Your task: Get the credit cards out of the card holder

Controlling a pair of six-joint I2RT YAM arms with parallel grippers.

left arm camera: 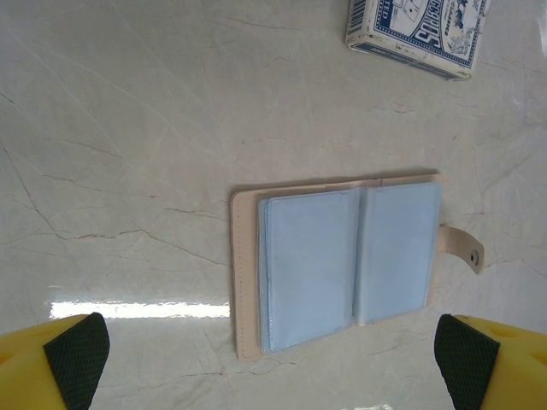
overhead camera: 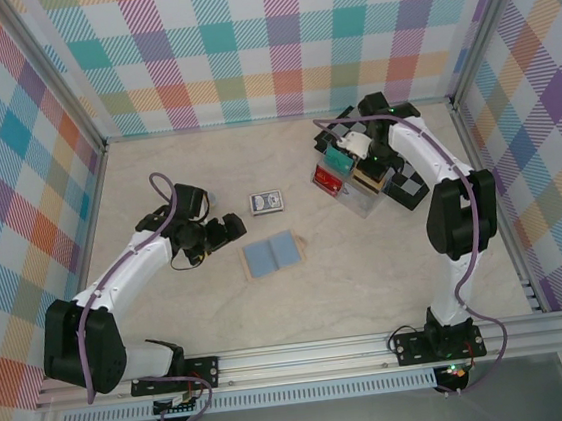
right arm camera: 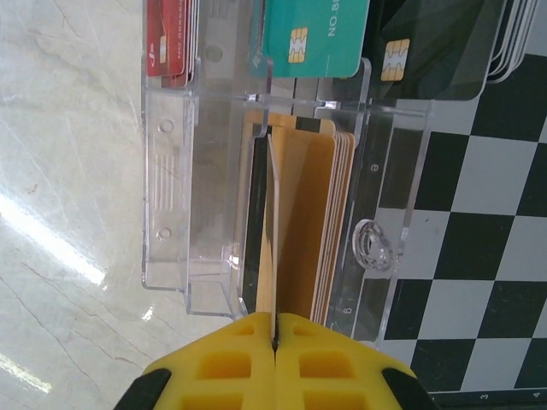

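Note:
The card holder (overhead camera: 273,256) lies open and flat on the table, tan outside with blue-grey sleeves (left arm camera: 342,265) and a small tab (left arm camera: 466,249) at its right. My left gripper (overhead camera: 225,231) hovers just left of it, open, its black pads (left arm camera: 77,354) spread wide and touching nothing. At the back right, my right gripper (right arm camera: 275,329) is shut on a thin yellow credit card (right arm camera: 272,213) seen edge-on. That card stands inside a slot of the clear rack (right arm camera: 171,171), beside a stack of yellow cards (right arm camera: 320,213).
The rack (overhead camera: 359,187) also holds red cards (right arm camera: 167,38), a teal card (right arm camera: 316,34) and a dark card (right arm camera: 427,51); it stands on a checkerboard (right arm camera: 496,239). A dark blue playing-card pack (overhead camera: 266,203) lies just behind the wallet. Plaid walls enclose the table.

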